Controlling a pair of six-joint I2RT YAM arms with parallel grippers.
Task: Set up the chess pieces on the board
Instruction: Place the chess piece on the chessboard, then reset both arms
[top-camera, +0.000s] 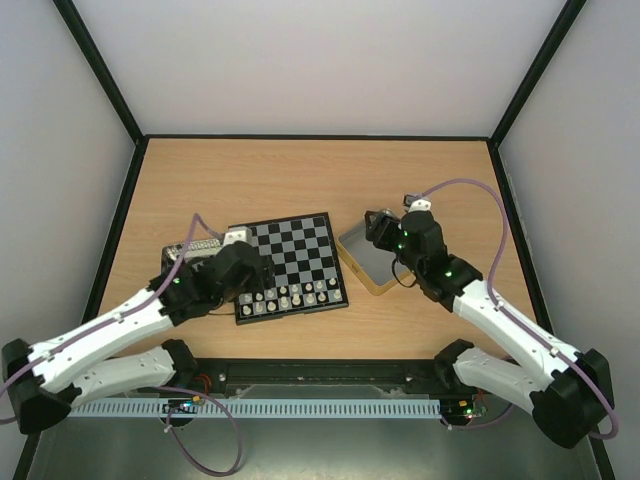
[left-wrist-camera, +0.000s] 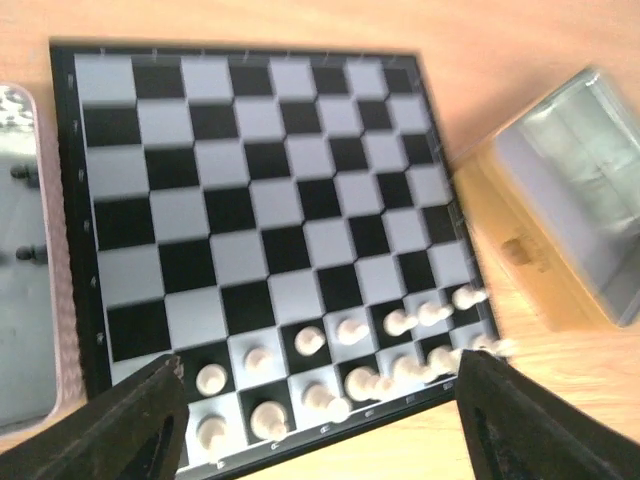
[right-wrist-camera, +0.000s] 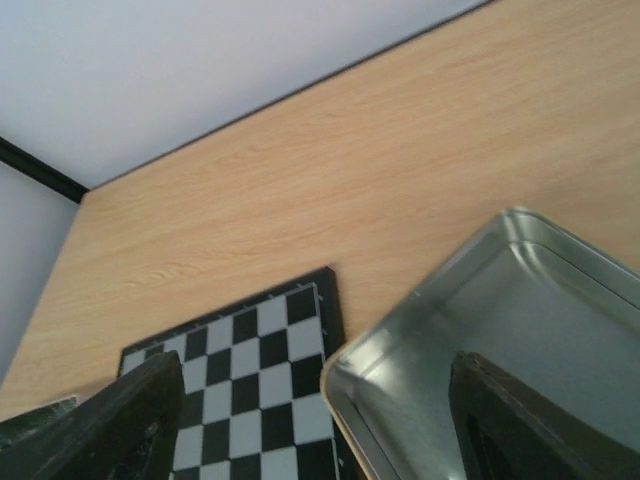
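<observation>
The board (top-camera: 300, 245) lies mid-table, black and silvery checks. Cream-white chess pieces (top-camera: 290, 297) fill its two nearest rows; in the left wrist view these pieces (left-wrist-camera: 310, 341) stand on their squares, slightly blurred. My left gripper (left-wrist-camera: 320, 385) hovers open above the near left part of those rows, holding nothing; from above it (top-camera: 262, 285) sits over the board's near left corner. Two black pieces (left-wrist-camera: 22, 172) show in the tin at the left. My right gripper (right-wrist-camera: 315, 400) is open and empty over the far end of the right tin (right-wrist-camera: 560, 300), beside the board (right-wrist-camera: 250, 390).
A shallow metal tin (top-camera: 368, 262) on a yellowish base lies right of the board, and no pieces show in the part I see. Another tin (top-camera: 190, 248) lies left of the board, partly under the left arm. Black frame rails and walls bound the wooden table.
</observation>
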